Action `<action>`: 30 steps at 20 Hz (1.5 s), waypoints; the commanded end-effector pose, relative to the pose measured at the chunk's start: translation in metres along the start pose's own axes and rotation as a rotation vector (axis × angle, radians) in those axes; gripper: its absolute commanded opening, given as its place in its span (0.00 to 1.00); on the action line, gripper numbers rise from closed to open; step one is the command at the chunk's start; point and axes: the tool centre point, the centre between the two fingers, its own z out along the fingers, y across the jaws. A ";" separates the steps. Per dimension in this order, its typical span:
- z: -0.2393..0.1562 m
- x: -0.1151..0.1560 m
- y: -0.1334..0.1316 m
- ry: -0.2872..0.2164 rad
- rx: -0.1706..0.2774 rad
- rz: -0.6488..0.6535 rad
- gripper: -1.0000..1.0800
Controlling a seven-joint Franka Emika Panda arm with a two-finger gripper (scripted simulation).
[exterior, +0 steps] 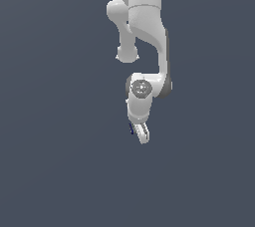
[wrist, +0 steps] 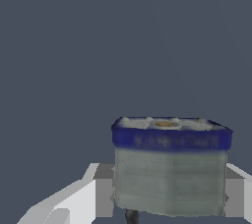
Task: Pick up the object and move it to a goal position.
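In the wrist view the object point(wrist: 170, 169) is a grey block with a dark blue rim around its top face. It sits between my two white fingers point(wrist: 101, 191), whose pads press against both of its sides. A thin dark stem pokes out under it. My gripper point(wrist: 170, 193) is shut on it. In the exterior view the gripper point(exterior: 141, 135) hangs below the white arm, tilted slightly, near the middle of the picture. There the object point(exterior: 131, 129) shows only as a tiny dark blue sliver at the fingers' left side.
A plain grey-blue surface fills both views around the arm point(exterior: 144, 32). No other objects, containers or edges show.
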 end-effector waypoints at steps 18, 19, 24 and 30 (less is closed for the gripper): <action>-0.125 -0.082 0.008 0.000 0.001 0.001 0.00; -0.136 -0.089 0.009 0.000 0.001 0.001 0.00; -0.190 -0.124 0.012 0.001 0.001 0.001 0.00; -0.252 -0.164 0.014 0.003 0.001 0.001 0.00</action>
